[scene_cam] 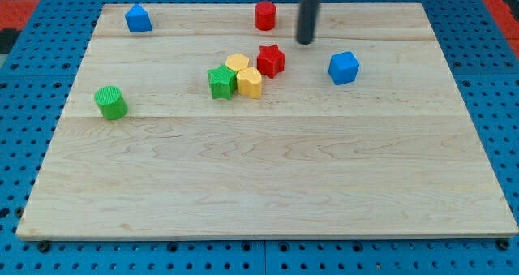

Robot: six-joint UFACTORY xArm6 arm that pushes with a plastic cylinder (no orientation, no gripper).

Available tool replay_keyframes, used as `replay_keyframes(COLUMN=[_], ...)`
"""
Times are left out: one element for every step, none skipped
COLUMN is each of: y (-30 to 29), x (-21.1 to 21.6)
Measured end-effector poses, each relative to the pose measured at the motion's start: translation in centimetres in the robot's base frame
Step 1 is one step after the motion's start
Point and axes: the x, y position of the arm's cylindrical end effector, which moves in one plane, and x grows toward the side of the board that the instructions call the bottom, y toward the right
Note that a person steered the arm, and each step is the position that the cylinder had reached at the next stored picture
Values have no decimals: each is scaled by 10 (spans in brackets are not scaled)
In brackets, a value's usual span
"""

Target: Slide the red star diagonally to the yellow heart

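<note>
The red star lies on the wooden board, touching or nearly touching the right side of a yellow block whose shape I take for the heart. A second yellow block, hexagon-like, sits just above it. A green star touches the yellow blocks on their left. My tip is above and to the right of the red star, a short gap away, not touching it.
A red cylinder stands near the view's top, left of the rod. A blue cube lies right of the red star. A blue block is at top left. A green cylinder is at left. The board sits on a blue pegboard.
</note>
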Motion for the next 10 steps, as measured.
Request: replay_keyframes(y=[-94,-88,-63,-50,-52,-57,-70,-56,-24,-21], x=[0,10,32,35,35,35,35,34,30,63])
